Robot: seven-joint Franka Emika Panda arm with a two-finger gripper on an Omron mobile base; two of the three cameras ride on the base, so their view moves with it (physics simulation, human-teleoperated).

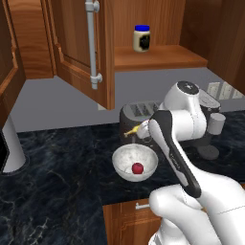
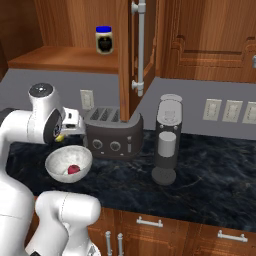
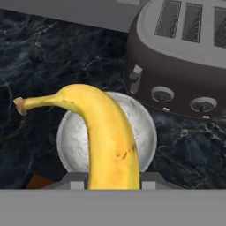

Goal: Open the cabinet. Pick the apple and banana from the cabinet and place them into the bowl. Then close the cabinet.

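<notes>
The cabinet stands open, its door (image 1: 79, 52) swung out with the silver bar handle (image 1: 92, 45); the other door shows edge-on in the right base view. My gripper (image 3: 113, 182) is shut on the yellow banana (image 3: 108, 137), holding it straight above the marbled bowl (image 3: 70, 141). The banana's tip (image 1: 134, 129) pokes out to the left of my forearm, and a bit of yellow (image 2: 60, 137) shows under the hand (image 2: 70, 126). In the bowl (image 1: 122, 159) lies the dark-red apple (image 1: 138, 168); the right base view also has the bowl (image 2: 59, 159) and apple (image 2: 73, 169).
A dark four-slot toaster (image 2: 112, 132) stands just behind the bowl, also seen close to the hand (image 3: 185, 57). A grey appliance (image 2: 167, 140) stands to the toaster's right. On the cabinet shelf sits a blue-lidded jar (image 1: 141, 38). Dark marble counter (image 1: 57, 177) spreads to the left.
</notes>
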